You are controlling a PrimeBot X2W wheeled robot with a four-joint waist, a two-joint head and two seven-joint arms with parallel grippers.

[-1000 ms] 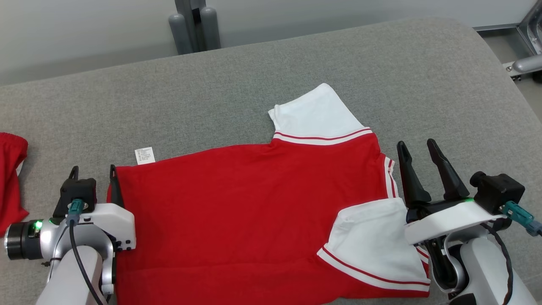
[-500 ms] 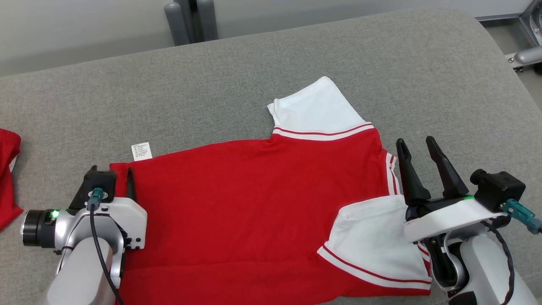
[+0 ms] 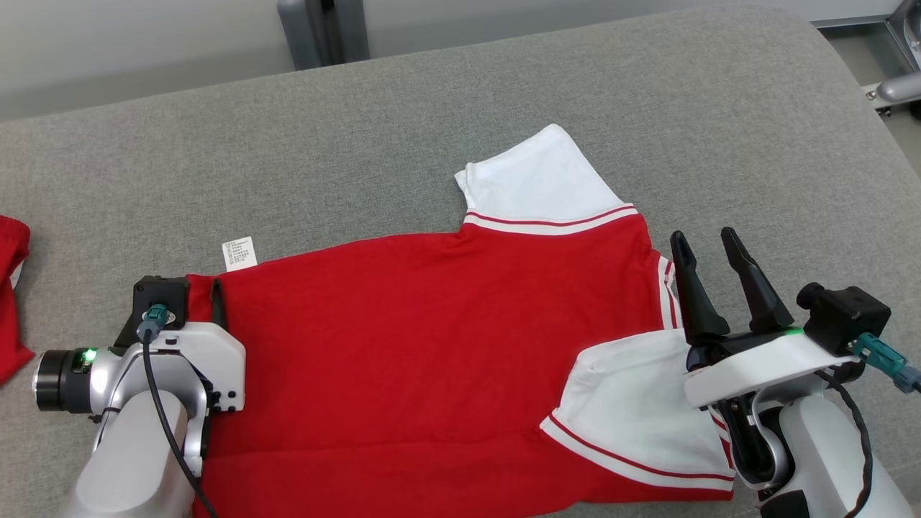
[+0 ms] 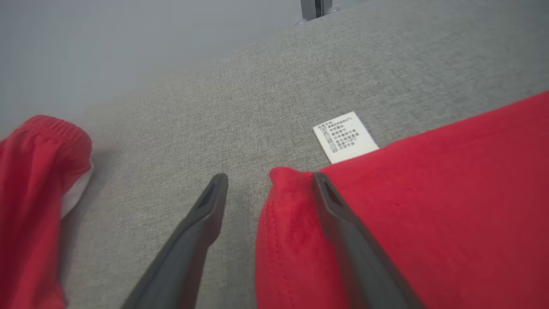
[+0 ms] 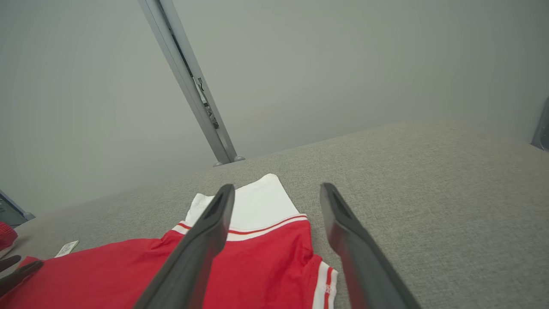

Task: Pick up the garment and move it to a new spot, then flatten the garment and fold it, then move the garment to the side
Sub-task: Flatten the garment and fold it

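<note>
Left gripper (image 4: pixel 268 182) sits low at the near left, jaws spread wide and gripping nothing, astride the hem corner (image 4: pixel 283 189) of the red shirt (image 3: pixel 432 345): one finger lies on the cloth, the other on the bare grey fabric-covered table (image 3: pixel 432 108). Right gripper (image 3: pixel 703 241) hovers at the near right, jaws likewise apart and empty, just beside the shirt's collar end and the near sleeve (image 3: pixel 633 410), which is folded in onto the body. The shirt lies spread across the middle of the table, its care label (image 3: pixel 240 253) poking out behind the hem and its far sleeve (image 3: pixel 536 180) sticking out toward the grey post (image 3: pixel 320 32).

The corner is puffed up between the left fingers, so closing from here could, I judge, catch only the top layer or shove the hem into a bunch. If that end lifts while the right end lies free, the cloth would likely drag and the folded sleeve slide out. A swing leftward could snag the second red garment (image 3: pixel 11 302) at the table's left edge.

Against a second ago the head camera has shifted a little; beyond that, the left gripper has come down a little and edged slightly inward at the hem corner. The right gripper keeps its place, and both pairs of jaws stand as wide as before
</note>
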